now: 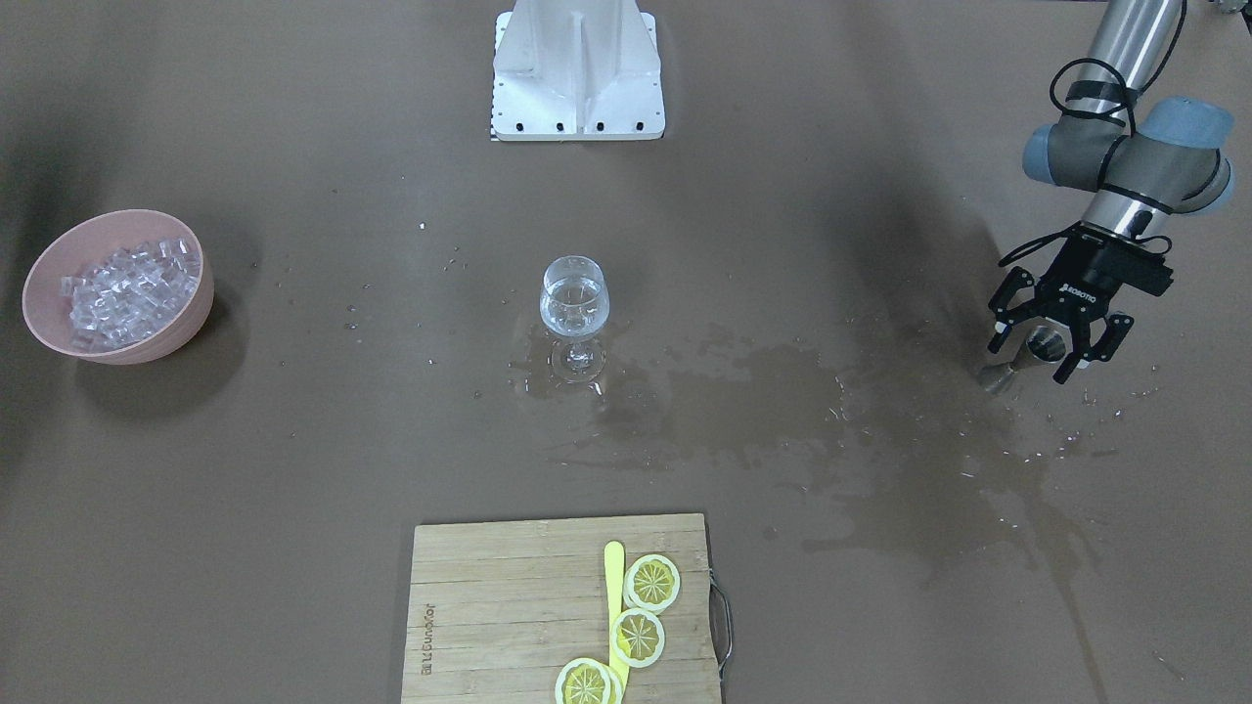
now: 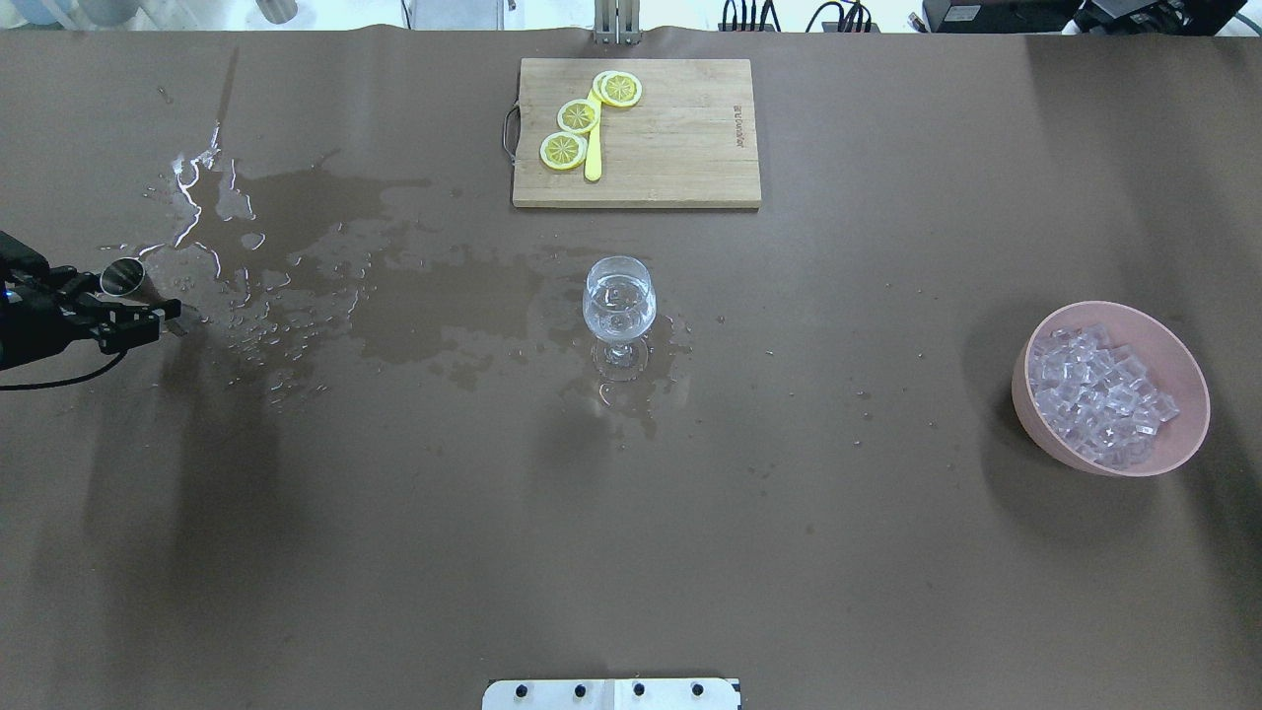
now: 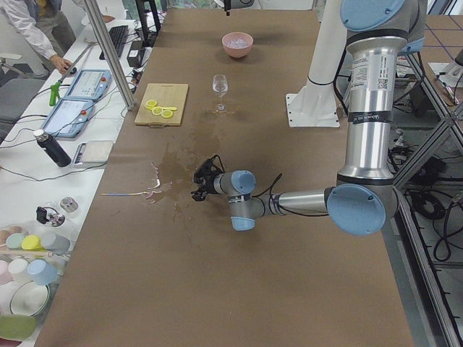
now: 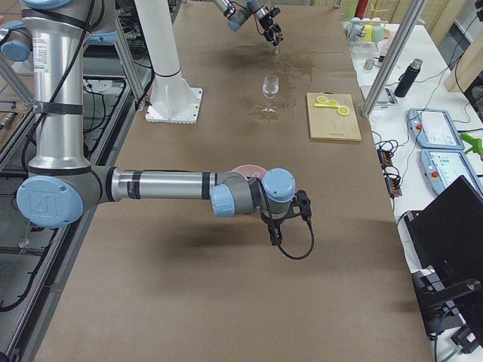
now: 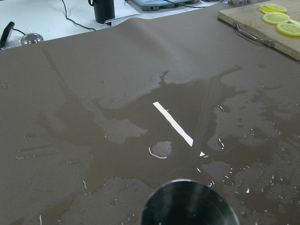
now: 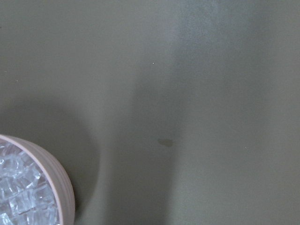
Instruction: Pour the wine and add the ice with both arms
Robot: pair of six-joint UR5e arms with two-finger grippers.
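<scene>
A wine glass (image 1: pixel 574 298) (image 2: pixel 619 296) stands mid-table, holding clear wine. A pink bowl (image 1: pixel 39 274) (image 2: pixel 1183 444) holds many small ice cubes (image 1: pixel 127 288) (image 2: pixel 1094 394). My left gripper (image 1: pixel 1039 344) (image 2: pixel 118 308) is open at the table's left end, its jaws either side of a small metal cup (image 1: pixel 1043 342) (image 2: pixel 123 276). The cup's rim fills the bottom of the left wrist view (image 5: pixel 187 206). My right gripper (image 4: pixel 271 225) hovers beside the bowl. It is open. Its wrist view shows the bowl's rim (image 6: pixel 63 187) and ice (image 6: pixel 14 192).
Dark wet patches (image 1: pixel 782 391) (image 2: pixel 325 266) spread from the glass to the metal cup. A wooden cutting board (image 1: pixel 509 606) with lemon slices (image 1: pixel 651 582) and a yellow stick (image 1: pixel 613 577) lies at the far edge. The white pedestal base (image 1: pixel 577 73) stands at the near edge.
</scene>
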